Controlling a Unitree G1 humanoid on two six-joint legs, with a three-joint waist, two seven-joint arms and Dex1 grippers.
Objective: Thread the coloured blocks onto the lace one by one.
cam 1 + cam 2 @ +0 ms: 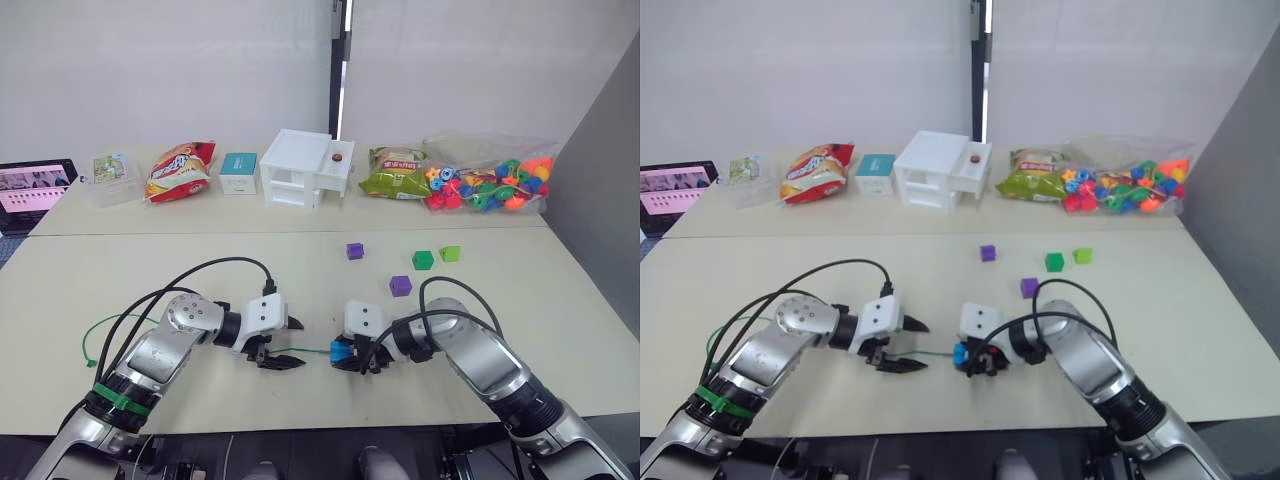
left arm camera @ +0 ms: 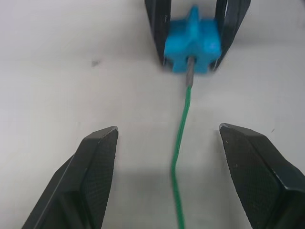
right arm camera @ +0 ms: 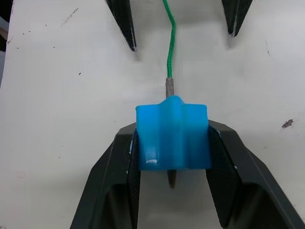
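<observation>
Table [image 1: 120, 262]: a pale, matte top is seen, made of two slabs with a seam running across between them.
White box [image 1: 306, 167]: a blocky plastic unit with open shelves is set at the far edge; a small brown round thing rests in its pulled-out drawer.
Bead bag [image 1: 488, 180]: a clear crinkled plastic bag packed with bright round beads is placed at the far right.
Snack bags: a red and yellow glossy packet [image 1: 180, 170] and a green one [image 1: 395, 172] are laid either side of the white box; their print cannot be read.
Teal carton [image 1: 238, 172]: a small box with a white label is stood beside the red packet; the writing is too small to read.
Right gripper [image 3: 172, 164]: it is clamped on the blue block [image 3: 173, 136], a glossy cube with a raised ridge.
Left gripper [image 2: 167, 177]: the ribbed black fingers are spread wide, the lace lying loose between them.
Lace [image 2: 180, 143]: a twisted green cord is laid on the table, its stiff grey tip entering the blue block's hole and showing past its far face.
Loose blocks: two purple [image 1: 354, 251] [image 1: 400, 286], a dark green [image 1: 422, 260] and a light green [image 1: 450, 253] are scattered well beyond the right gripper.
</observation>
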